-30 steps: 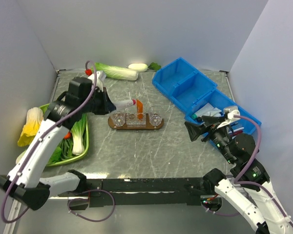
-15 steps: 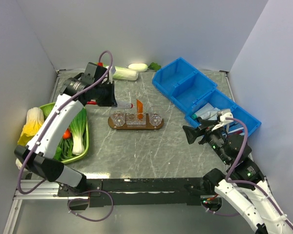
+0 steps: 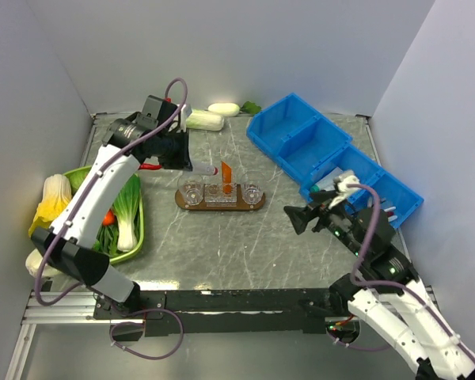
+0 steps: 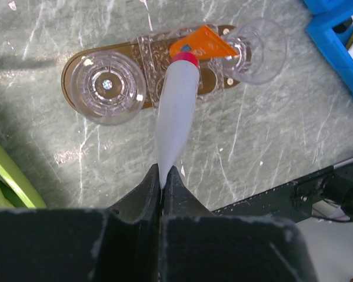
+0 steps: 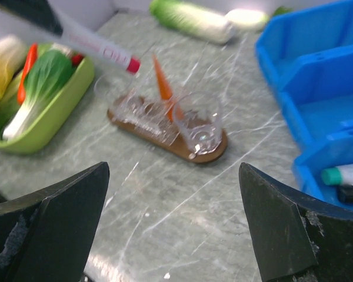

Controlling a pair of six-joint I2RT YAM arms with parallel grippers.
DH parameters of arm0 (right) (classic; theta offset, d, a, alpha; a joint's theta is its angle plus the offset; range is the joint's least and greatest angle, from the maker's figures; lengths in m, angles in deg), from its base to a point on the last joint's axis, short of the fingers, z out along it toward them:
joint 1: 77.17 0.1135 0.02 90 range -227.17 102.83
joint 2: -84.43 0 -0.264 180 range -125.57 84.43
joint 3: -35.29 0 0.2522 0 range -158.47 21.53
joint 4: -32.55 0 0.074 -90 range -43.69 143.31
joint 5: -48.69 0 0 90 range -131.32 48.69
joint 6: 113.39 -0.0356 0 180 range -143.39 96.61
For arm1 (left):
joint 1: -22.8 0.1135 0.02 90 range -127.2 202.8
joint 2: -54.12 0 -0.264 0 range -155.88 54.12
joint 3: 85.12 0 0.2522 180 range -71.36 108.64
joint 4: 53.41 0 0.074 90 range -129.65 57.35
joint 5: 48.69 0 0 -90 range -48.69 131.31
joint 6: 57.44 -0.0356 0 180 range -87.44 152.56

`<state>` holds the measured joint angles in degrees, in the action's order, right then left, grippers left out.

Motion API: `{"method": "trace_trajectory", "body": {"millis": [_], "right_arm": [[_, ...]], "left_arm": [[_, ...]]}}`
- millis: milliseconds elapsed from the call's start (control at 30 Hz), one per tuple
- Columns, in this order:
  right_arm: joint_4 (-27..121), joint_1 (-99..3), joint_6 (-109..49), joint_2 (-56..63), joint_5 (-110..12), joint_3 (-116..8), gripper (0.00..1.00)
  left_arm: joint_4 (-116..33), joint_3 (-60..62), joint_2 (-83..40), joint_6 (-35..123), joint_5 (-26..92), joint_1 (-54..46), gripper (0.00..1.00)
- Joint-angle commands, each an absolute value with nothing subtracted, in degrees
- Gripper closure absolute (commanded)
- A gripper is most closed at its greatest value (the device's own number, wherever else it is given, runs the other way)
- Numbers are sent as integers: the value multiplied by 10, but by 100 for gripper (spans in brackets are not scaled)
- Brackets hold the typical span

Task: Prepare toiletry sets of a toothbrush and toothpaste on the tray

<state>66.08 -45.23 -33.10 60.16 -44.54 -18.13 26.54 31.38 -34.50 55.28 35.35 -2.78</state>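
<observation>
The dark-brown tray lies mid-table with clear cups on it. The orange toothpaste stands tilted in the middle cup; it also shows in the left wrist view and the right wrist view. My left gripper is shut on the flat end of a white tube with a red cap, held above the tray, cap near the toothpaste. My right gripper is open and empty above the table right of the tray. I see no toothbrush.
A green dish of vegetables sits at the left. Blue bins stand at the right, with tubes in the near one. A cabbage and a white vegetable lie at the back wall.
My left arm has turned a little, keeping the white tube over the tray. My right gripper has moved left from the blue bin toward the tray.
</observation>
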Motion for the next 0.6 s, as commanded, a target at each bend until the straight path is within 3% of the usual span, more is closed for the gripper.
{"method": "trace_trajectory", "body": {"millis": [0,267,567], "right_arm": [[613,-453,-304,536,-559,-215,3],[454,-430,-310,429,-730,-232,5],[450,-290,-219,293,-668,-288,6]], "left_arm": [[265,291,-275,533,317,-31,99],[276,201,-205,538,272,-110,99],[264,150,-156,541,223,-135,99]]}}
